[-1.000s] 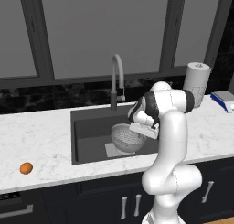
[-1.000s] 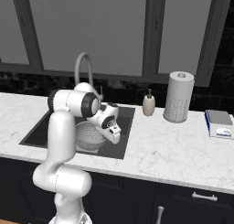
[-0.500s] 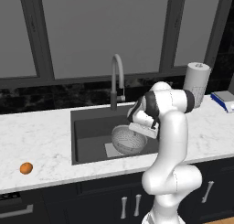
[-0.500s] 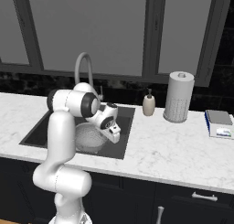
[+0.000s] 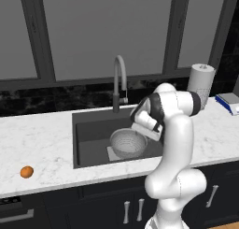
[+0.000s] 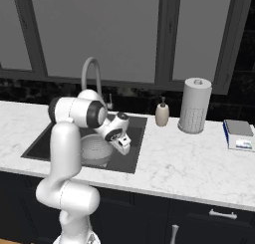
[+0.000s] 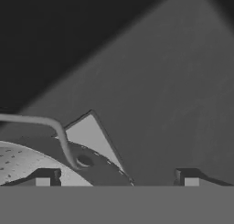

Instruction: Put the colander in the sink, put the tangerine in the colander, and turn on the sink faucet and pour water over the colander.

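Colander (image 5: 128,143): upright on the bottom of the sink (image 5: 91,139), right of its middle, partly over the lighter square (image 7: 93,138) at the centre; perforated wall and one side handle (image 7: 55,129) show at the lower left of the hand view.
Jaws: gripper (image 6: 124,144) spread wide, nothing between the fingertips (image 7: 43,177); it hangs low over the right part of the sink, just beside the colander's right rim; the rim passes in front of one fingertip, contact cannot be told.
Tangerine (image 5: 26,172): on the table near its front edge, well left of the sink, apart from everything.
Sink faucet (image 5: 119,83): at the back edge of the sink, spout arched forward over the basin.
Other items: soap dispenser (image 6: 161,113) and paper towel roll (image 6: 194,105) behind the sink's right side; a kitchen scale near the right edge of the table.
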